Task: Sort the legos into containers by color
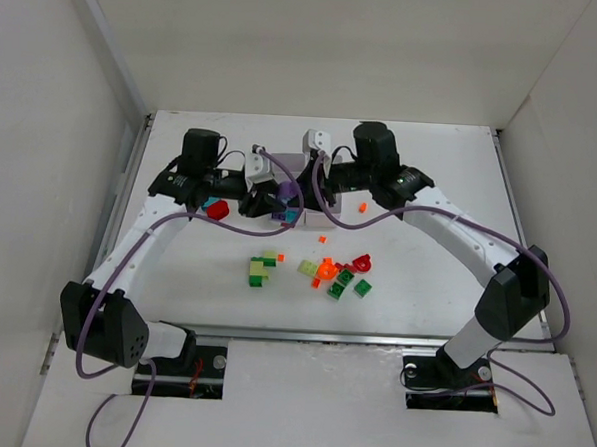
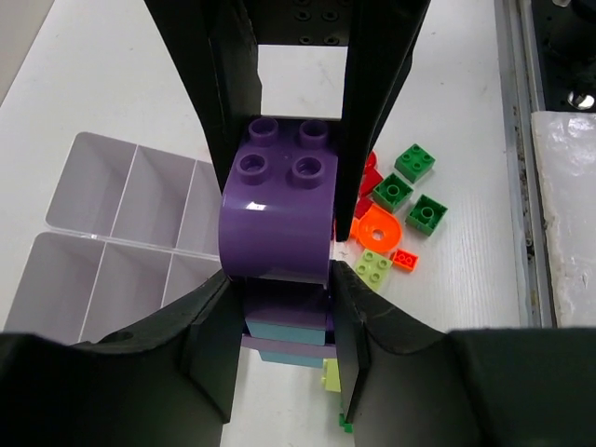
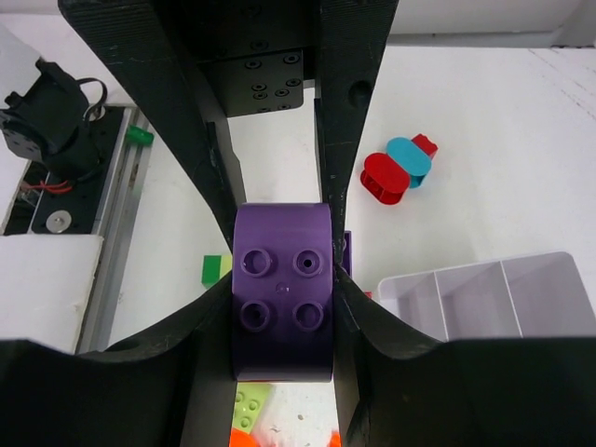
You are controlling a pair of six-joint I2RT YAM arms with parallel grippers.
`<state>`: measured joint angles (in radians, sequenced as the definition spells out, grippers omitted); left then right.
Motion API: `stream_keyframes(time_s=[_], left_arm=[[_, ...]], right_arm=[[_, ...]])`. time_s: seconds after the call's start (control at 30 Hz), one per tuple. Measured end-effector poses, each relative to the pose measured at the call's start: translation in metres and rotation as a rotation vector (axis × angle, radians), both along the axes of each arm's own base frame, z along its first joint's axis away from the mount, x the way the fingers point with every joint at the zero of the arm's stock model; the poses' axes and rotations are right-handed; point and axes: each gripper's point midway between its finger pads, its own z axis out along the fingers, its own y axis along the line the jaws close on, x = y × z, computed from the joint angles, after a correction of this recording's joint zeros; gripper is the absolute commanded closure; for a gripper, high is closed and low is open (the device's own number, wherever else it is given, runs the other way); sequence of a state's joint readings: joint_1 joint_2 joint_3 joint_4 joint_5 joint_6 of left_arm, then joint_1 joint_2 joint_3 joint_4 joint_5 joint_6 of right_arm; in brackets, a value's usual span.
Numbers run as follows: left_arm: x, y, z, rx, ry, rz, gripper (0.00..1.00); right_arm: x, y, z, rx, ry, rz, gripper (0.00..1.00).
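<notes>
A purple lego stack (image 1: 287, 195) hangs well above the table, gripped from both sides. My left gripper (image 2: 279, 312) is shut on its lower purple and teal layers (image 2: 284, 328). My right gripper (image 3: 282, 307) is shut on the curved purple brick (image 3: 282, 289) with four studs on top. Both grippers meet beside the white container (image 1: 317, 222), whose compartments (image 2: 121, 214) look bare where they show. Loose green (image 1: 259, 272), orange (image 1: 326, 270) and red (image 1: 362, 260) legos lie on the table in front.
A red and teal rounded piece (image 1: 215, 207) lies left of the grippers, also in the right wrist view (image 3: 396, 172). A tiny orange brick (image 1: 361, 206) sits right of the container. White walls enclose the table (image 1: 426, 280) on three sides.
</notes>
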<state>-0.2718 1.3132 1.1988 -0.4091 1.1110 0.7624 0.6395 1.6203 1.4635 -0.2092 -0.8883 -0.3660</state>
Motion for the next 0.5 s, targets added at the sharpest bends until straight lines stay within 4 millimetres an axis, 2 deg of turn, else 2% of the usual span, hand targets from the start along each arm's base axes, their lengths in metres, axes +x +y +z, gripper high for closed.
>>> stream_keyframes(time_s=[0.03, 0.07, 0.27, 0.37, 0.5], left_arm=[[0.000, 0.000, -0.002, 0.001, 0.003, 0.001, 0.90], [0.000, 0.001, -0.005, 0.003, 0.008, 0.003, 1.00], [-0.001, 0.004, -0.021, 0.026, 0.019, 0.011, 1.00], [-0.001, 0.012, -0.046, 0.084, 0.054, 0.046, 1.00], [-0.007, 0.022, -0.078, 0.159, 0.121, 0.089, 1.00]], right_arm=[[0.000, 0.000, -0.001, -0.002, 0.004, 0.000, 1.00], [0.000, 0.001, -0.003, -0.004, 0.010, 0.000, 1.00], [0.002, 0.002, -0.017, -0.031, 0.061, -0.024, 1.00], [0.009, 0.000, -0.022, -0.043, 0.094, -0.081, 1.00], [0.028, -0.010, -0.028, -0.042, 0.115, -0.184, 1.00]])
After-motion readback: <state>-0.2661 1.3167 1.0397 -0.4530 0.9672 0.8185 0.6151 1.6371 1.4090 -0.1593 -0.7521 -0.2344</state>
